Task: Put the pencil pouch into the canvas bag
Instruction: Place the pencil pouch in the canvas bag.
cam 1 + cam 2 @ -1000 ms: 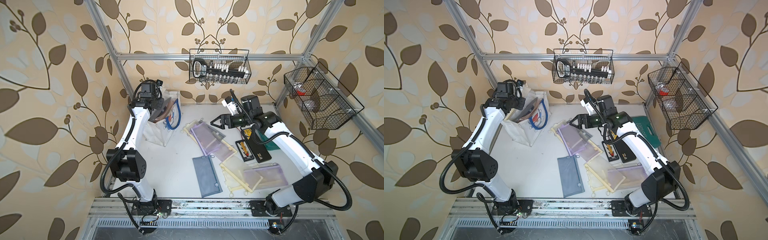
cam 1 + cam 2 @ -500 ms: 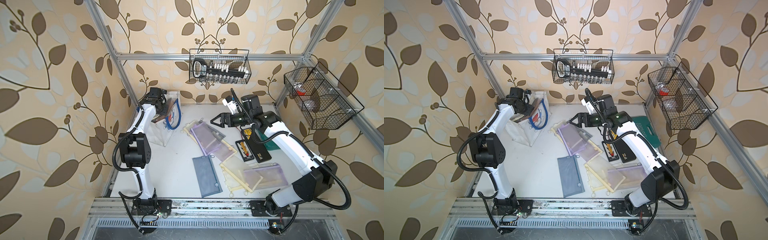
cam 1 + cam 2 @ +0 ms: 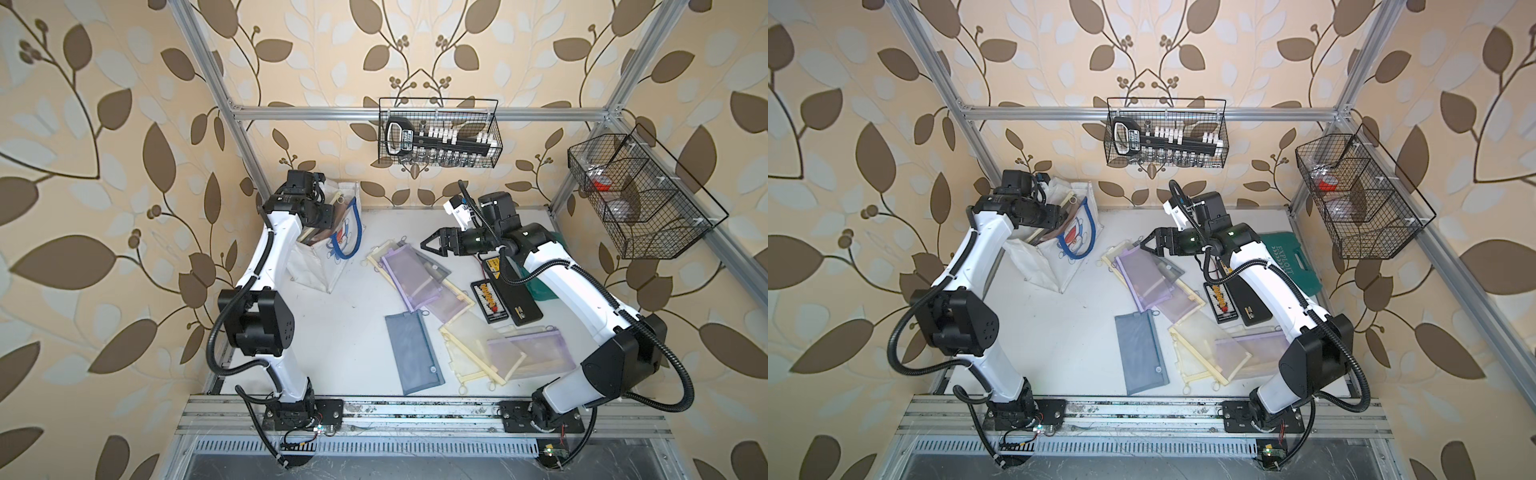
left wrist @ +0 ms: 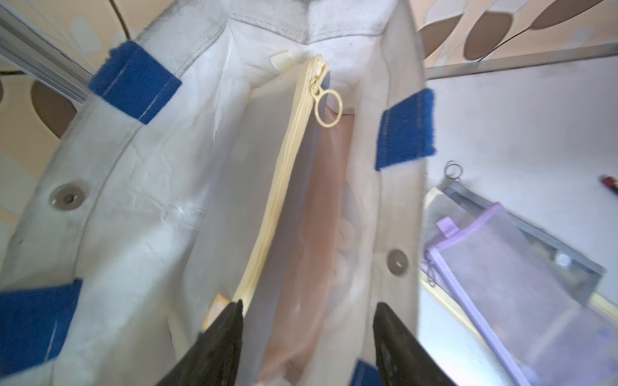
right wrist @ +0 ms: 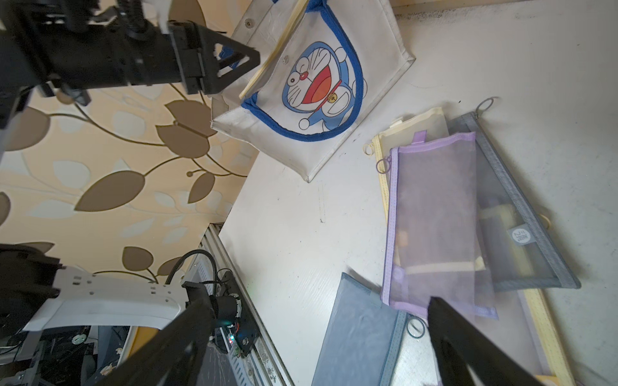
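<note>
The white canvas bag [image 3: 320, 266] [image 3: 1054, 266] with blue handles stands at the back left, its mouth open in the left wrist view [image 4: 133, 187]. A translucent pencil pouch [image 4: 281, 187] with a cream zipper and ring pull stands inside it, its top poking out [image 3: 1065, 203]. My left gripper [image 4: 309, 303] [image 3: 328, 216] hovers over the bag's mouth, jaws open, the pouch's edge beside one finger [image 4: 227, 327] but not pinched. My right gripper [image 3: 424, 243] [image 5: 317, 297] hangs open above the loose pouches at mid-table, holding nothing.
Several mesh pouches lie on the table: purple [image 3: 409, 270], grey-blue [image 3: 413, 357], cream and lilac [image 3: 528, 353]. Black boxes [image 3: 511, 299] and a teal case [image 3: 1287, 257] sit under the right arm. Wire baskets hang on the back wall [image 3: 440, 133] and right [image 3: 640, 199].
My left gripper's jaws have opened over the bag, letting go of the pouch, and the left arm has shifted its pose. The right arm has stayed put.
</note>
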Robot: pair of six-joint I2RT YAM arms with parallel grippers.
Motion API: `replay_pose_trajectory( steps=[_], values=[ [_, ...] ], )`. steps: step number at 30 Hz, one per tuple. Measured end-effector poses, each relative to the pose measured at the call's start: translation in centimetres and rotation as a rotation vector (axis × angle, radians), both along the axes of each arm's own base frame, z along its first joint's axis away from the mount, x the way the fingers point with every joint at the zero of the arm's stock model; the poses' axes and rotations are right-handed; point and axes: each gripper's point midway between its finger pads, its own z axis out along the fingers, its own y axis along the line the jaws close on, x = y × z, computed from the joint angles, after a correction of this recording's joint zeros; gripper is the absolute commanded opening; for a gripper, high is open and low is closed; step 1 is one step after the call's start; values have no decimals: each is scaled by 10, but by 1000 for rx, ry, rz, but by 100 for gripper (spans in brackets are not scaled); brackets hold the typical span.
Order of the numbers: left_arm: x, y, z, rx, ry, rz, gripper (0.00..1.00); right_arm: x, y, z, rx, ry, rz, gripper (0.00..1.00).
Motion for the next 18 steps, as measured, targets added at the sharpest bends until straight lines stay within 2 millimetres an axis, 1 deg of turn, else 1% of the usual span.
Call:
replay_pose_trajectory(
  steps=[2, 3, 4, 6, 7, 8, 10, 11, 12, 13, 15, 16, 18],
  values=[
    [-21, -11, 17, -34, -28, 1, 66, 5, 1, -7, -7, 9, -3, 99],
    [-33, -22, 26, -59, -43, -8, 66, 9, 2, -14, -12, 18, -5, 98],
    [-44, -35, 31, -85, -53, -24, 66, 13, 3, -21, -18, 28, -7, 98],
    [-68, -69, 39, -147, -61, -69, 66, 23, 3, -38, -32, 55, -13, 97],
    [-82, -88, 39, -190, -53, -97, 66, 28, 4, -50, -42, 75, -15, 96],
    [-93, -102, 37, -226, -44, -118, 66, 32, 4, -60, -51, 93, -17, 95],
    [-118, -134, 24, -315, 2, -161, 64, 41, 5, -88, -76, 141, -20, 93],
    [-126, -144, 15, -348, 26, -170, 64, 44, 5, -100, -87, 162, -20, 92],
    [-133, -152, 1, -384, 58, -169, 63, 47, 5, -114, -98, 186, -21, 91],
    [-139, -158, -16, -413, 97, -155, 62, 49, 5, -128, -111, 212, -23, 90],
    [-143, -163, -48, -455, 166, -116, 61, 51, 6, -147, -129, 248, -24, 88],
    [-145, -165, -66, -469, 205, -95, 60, 52, 6, -155, -136, 261, -25, 87],
    [-146, -168, -90, -486, 262, -62, 59, 55, 6, -166, -145, 275, -25, 84]
  ],
)
